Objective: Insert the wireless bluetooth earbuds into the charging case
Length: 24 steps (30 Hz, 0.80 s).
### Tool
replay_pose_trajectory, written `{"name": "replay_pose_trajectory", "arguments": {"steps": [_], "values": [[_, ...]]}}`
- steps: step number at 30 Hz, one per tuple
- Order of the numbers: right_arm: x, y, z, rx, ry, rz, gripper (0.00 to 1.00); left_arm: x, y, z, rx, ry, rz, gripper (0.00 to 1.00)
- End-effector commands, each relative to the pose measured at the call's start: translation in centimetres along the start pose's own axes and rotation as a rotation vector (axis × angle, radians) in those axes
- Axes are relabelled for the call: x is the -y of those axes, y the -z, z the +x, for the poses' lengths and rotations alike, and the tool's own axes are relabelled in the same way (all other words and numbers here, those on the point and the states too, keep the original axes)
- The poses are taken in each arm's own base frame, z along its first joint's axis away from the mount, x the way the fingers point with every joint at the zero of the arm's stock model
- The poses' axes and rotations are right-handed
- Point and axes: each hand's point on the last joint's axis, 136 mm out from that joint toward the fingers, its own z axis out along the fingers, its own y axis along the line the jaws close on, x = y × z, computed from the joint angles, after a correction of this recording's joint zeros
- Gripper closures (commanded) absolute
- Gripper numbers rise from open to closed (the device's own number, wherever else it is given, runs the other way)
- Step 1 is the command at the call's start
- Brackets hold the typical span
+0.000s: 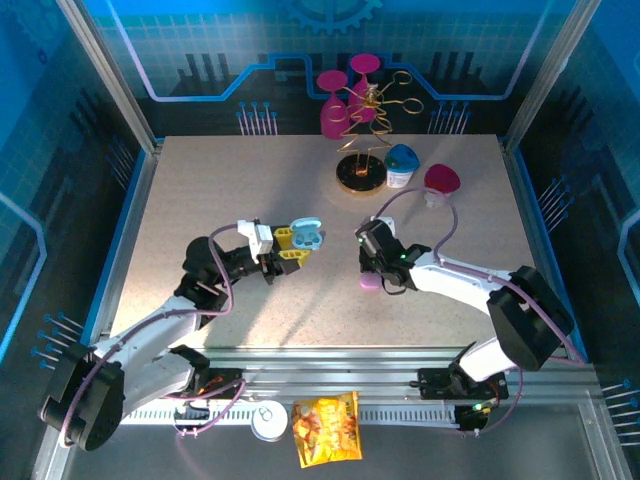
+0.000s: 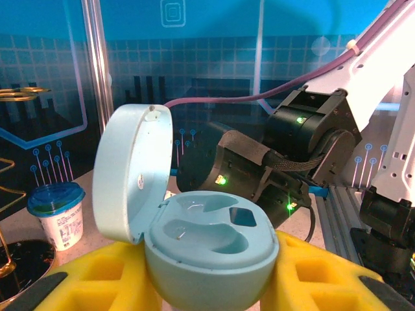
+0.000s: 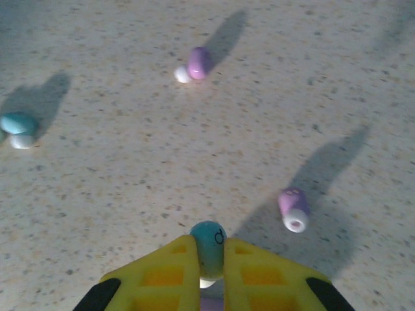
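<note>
My left gripper is shut on the pale blue charging case and holds it above the table, yellow fingers on both sides. Its lid stands open and both sockets are empty. In the top view the case hangs left of centre, with my right gripper a short way to its right. My right gripper is shut on a pale blue earbud, lifted off the table. Loose on the table lie two lilac earbuds and another pale blue one.
A wire stand with pink glasses sits at the back, beside a blue-lidded cup and a pink cup. A small lilac object lies under the right gripper. A snack bag and a white disc rest on the front rail.
</note>
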Motion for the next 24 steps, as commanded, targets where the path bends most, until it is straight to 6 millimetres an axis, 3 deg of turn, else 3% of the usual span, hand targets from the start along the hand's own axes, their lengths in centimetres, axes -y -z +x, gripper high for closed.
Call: {"name": "replay_pose_trajectory", "arguments": {"steps": [1, 8, 24], "values": [[1.70, 1.02, -0.70, 0.041, -0.036, 0.138, 0.90, -0.01, -0.10, -0.99, 0.035, -0.027, 0.006, 0.79], [1.65, 1.10, -1.08, 0.034, -0.036, 0.224, 0.91, -0.01, -0.25, -1.02, 0.036, -0.026, 0.013, 0.79], [1.49, 1.28, -1.00, 0.023, -0.056, 0.234, 0.92, -0.30, -0.44, -0.52, 0.030, -0.018, 0.007, 0.79]]}}
